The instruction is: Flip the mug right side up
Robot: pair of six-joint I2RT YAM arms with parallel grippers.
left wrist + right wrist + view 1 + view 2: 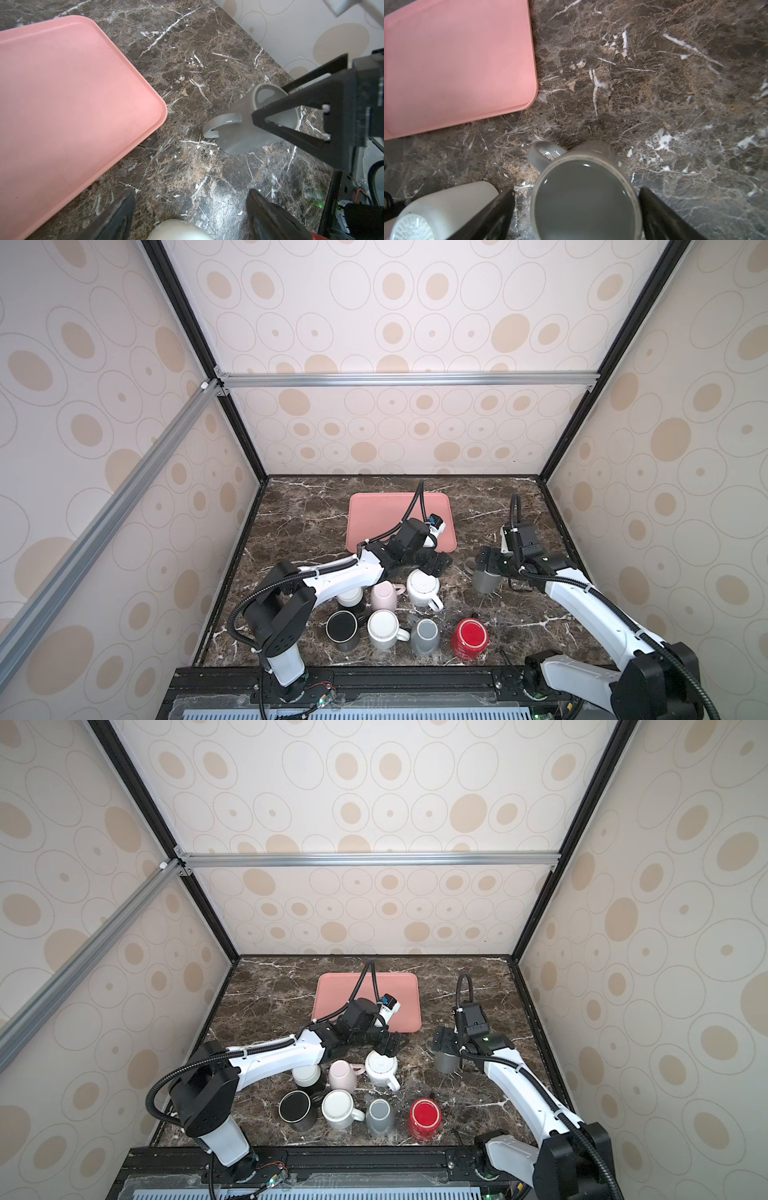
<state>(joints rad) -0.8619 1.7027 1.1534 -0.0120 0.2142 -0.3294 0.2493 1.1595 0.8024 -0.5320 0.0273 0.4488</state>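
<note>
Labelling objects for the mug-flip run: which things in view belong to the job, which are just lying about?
Job: grey mug, upright on the table; right gripper, open around it.

Lying about: pink tray; ribbed white mug; pink mug; black mug; plain white mug; second grey mug; red mug; half-hidden white mug; left gripper, open, empty.

We see a grey mug (584,199) standing upright between the spread fingers (500,207) of our right gripper (576,191), a pink tray (456,62) nearby.
</note>
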